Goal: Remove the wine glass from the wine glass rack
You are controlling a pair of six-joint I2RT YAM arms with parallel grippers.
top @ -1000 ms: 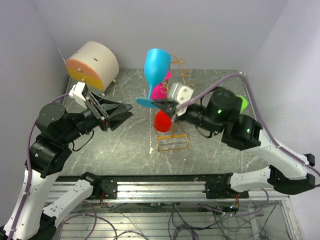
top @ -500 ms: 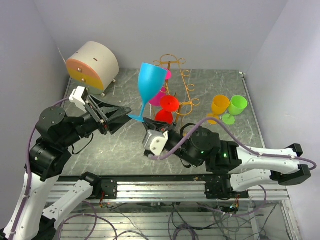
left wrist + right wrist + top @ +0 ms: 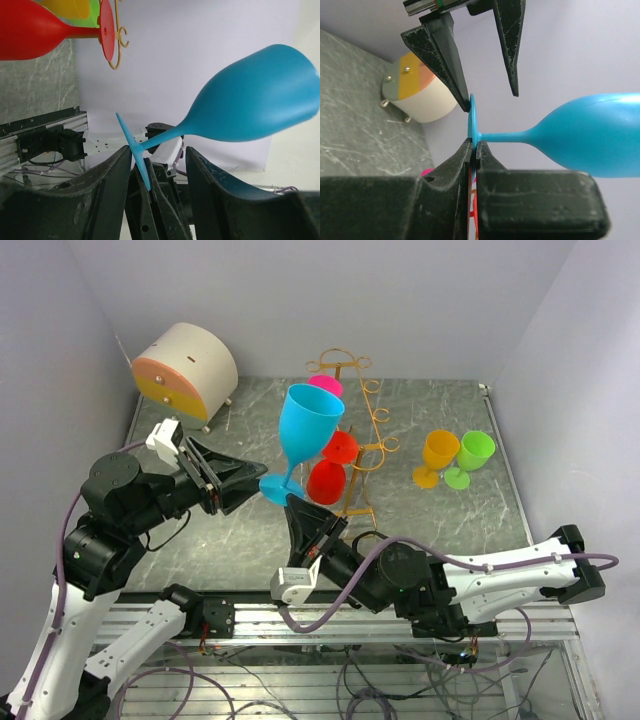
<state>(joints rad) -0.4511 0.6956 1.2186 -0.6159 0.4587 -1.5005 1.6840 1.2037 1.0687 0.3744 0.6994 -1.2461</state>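
The blue wine glass [image 3: 310, 425] is off the hooks & up in the air, just left of the wine glass rack [image 3: 365, 430], bowl uppermost and leaning a bit to the right. The right gripper [image 3: 297, 508] comes up from below w/ its fingers pressed together on the rim of the glass's round foot, pinching it edge-on; the right wrist view shows the foot's thin disc caught between the two tips. The left gripper [image 3: 250, 485] reaches in from the left, fingers spread wide, one on either side of that same foot. One left fingertip [image 3: 465, 104] looks right up against the foot's edge, the other is apart from it.

On the rack itself one red glass hangs upside down, w/ a pink glass [image 3: 325, 386] at the back. An orange glass [image 3: 437, 455] & a green glass [image 3: 473, 452] stand side by side on the counter [image 3: 470, 520], well right of the rack. A cream drum [image 3: 185, 365] w/ an orange face sits in the far left corner.
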